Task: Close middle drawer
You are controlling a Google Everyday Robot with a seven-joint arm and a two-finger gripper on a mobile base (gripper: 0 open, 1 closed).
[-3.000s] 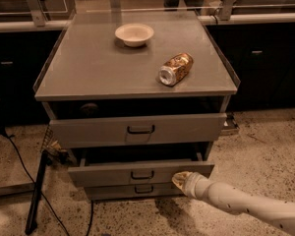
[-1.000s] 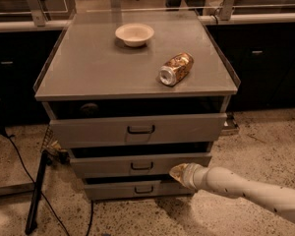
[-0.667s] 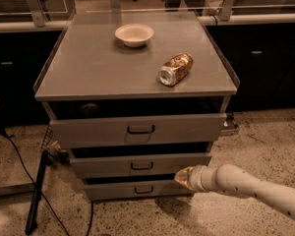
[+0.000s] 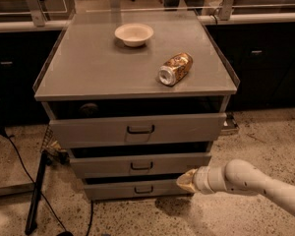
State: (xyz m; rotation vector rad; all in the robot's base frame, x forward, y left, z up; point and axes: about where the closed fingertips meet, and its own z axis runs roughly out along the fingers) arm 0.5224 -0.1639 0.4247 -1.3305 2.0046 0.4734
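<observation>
The middle drawer (image 4: pixel 140 164) is a wide shallow grey front with a small dark centre handle (image 4: pixel 140 166). It sits pushed in, its front close to the fronts above and below, with a dark gap over it. My gripper (image 4: pixel 185 181) is at the end of the white arm (image 4: pixel 246 181), low at the right. It is just off the lower right corner of the middle drawer's front, in front of the bottom drawer (image 4: pixel 137 188).
The taller top drawer (image 4: pixel 137 128) stands slightly out. On the cabinet top (image 4: pixel 88 68) lie a white bowl (image 4: pixel 133 34) and a tipped can (image 4: pixel 175 68). Black cables and a stand (image 4: pixel 37 191) are on the floor at left. Dark cabinets line the back.
The middle drawer went from pulled out to pushed in. The gripper then drew back to the right and a little up, away from the drawer front.
</observation>
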